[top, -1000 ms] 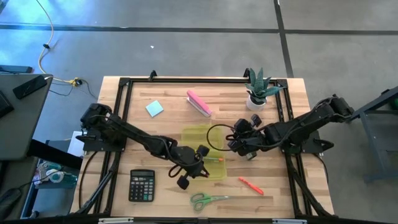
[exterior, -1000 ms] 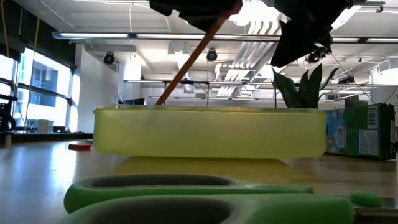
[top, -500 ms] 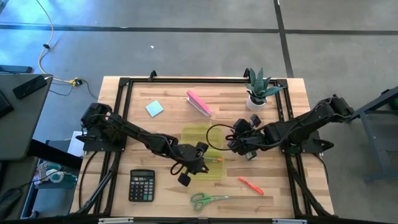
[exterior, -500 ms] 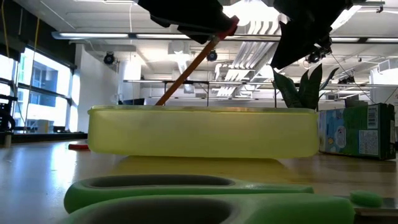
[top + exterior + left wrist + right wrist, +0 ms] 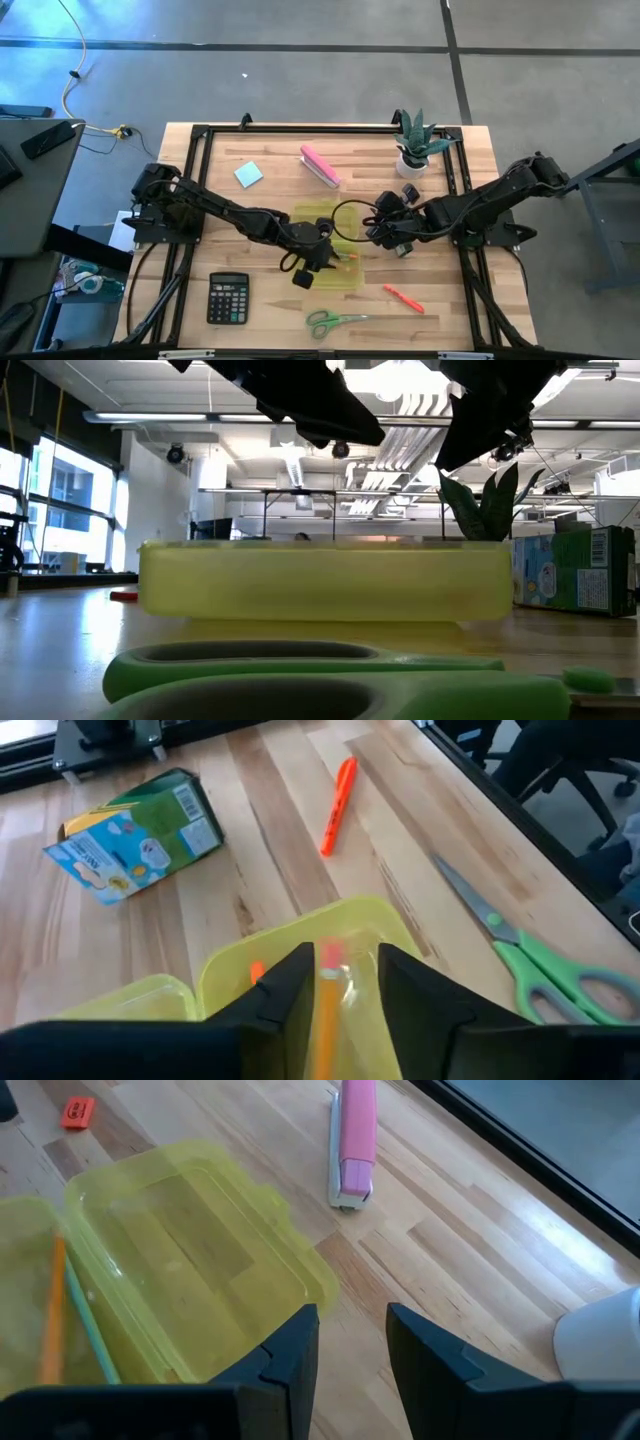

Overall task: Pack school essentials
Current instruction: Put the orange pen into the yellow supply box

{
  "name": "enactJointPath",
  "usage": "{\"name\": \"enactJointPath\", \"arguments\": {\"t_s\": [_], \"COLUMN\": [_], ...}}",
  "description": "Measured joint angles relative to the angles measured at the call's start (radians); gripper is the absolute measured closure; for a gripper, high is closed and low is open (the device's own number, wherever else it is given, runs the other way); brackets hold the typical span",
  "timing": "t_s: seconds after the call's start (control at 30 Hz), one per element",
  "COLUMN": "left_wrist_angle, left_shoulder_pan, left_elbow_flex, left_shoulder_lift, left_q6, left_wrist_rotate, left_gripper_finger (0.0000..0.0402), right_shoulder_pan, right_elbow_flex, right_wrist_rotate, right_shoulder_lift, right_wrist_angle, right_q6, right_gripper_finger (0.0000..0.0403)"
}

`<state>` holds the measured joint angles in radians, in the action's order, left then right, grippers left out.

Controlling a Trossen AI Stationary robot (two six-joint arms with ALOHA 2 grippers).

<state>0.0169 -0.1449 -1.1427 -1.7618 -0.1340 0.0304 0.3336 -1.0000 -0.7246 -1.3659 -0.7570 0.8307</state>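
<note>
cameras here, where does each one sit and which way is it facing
High: overhead, straight down on table; both arms show.
Low: table height, level past scissors to yellow box; arms hang above.
Left wrist: over box, toward crayon box; own fingers show.
Right wrist: toward pink block; own fingers show.
Shared: all four see the yellow box.

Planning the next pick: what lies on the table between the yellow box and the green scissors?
Nothing: in the high view, bare wood separates the yellow box from the green scissors.
</note>
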Motion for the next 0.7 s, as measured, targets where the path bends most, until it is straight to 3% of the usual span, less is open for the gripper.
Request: {"name": "enactJointPath", "arguments": {"t_s": [0.17, 0.3, 0.43, 0.7], "left_wrist_angle": [0.019, 0.148, 0.300, 0.454], "left_shoulder_pan": [0.002, 0.002, 0.003, -0.015], "left_elbow_flex": [0.000, -0.057, -0.135, -0.205], "left_shoulder_lift": [0.013, 0.048, 0.104, 0.281], "left_q6": [-0.068, -0.118, -0.125, -0.045], "left_wrist_rotate": [-0.017, -0.112, -0.172, -0.164], "left_gripper_finger": [0.0273, 0.0271, 0.0271, 0.0271], "right_shoulder_pan": [0.000, 0.000, 0.002, 0.017], "right_elbow_flex": [0.000, 0.000, 0.000, 0.000], "right_wrist_rotate": [0.000, 0.003, 0.053, 0.187], "right_shoulder_lift": [0.000, 0.000, 0.001, 0.001], "right_wrist_angle": [-0.001, 0.002, 0.004, -0.010], "right_q6": [-0.001, -0.001, -0.001, 0.027], "right_gripper_finger": [0.0291, 0.0291, 0.0291, 0.0291]}}
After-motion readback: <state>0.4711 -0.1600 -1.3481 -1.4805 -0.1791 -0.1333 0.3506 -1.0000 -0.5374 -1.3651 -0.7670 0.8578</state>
